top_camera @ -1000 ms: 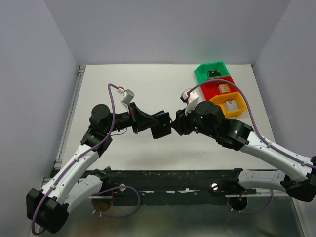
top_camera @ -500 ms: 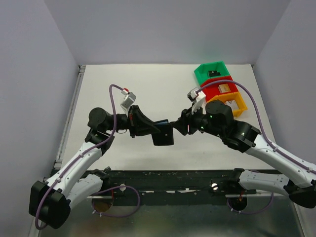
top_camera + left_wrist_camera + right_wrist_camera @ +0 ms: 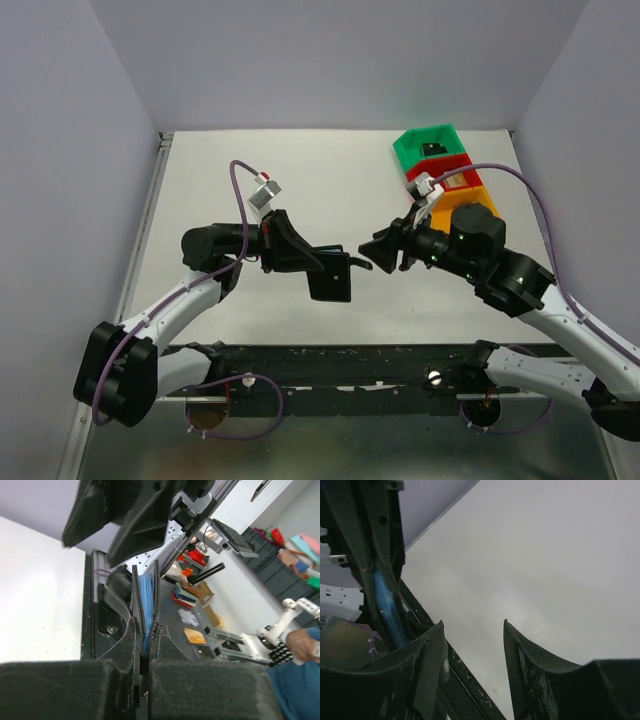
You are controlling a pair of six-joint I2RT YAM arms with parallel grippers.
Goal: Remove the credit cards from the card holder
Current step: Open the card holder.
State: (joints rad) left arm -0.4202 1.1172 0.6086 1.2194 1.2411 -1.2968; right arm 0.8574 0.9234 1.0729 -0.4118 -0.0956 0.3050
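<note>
White table [image 3: 250, 170] below: left gripper [image 3: 316, 262] pinches 1 card holder [image 3: 332, 282] edgewise; right gripper [image 3: 374, 254], fingers spread, hangs just beside its right edge. 3 bins [image 3: 405, 150] behind.

The card holder [image 3: 330, 276] looks like matt black leatherette, and the lining between its covers is a smoother blue with a faint sheen. The fingers [image 3: 65, 690] of the left gripper [image 3: 144, 647] are dull black plastic, scuffed and dusty. The table [image 3: 300, 175] is matt white. The bins [image 3: 420, 150] are glossy coloured plastic.
</note>
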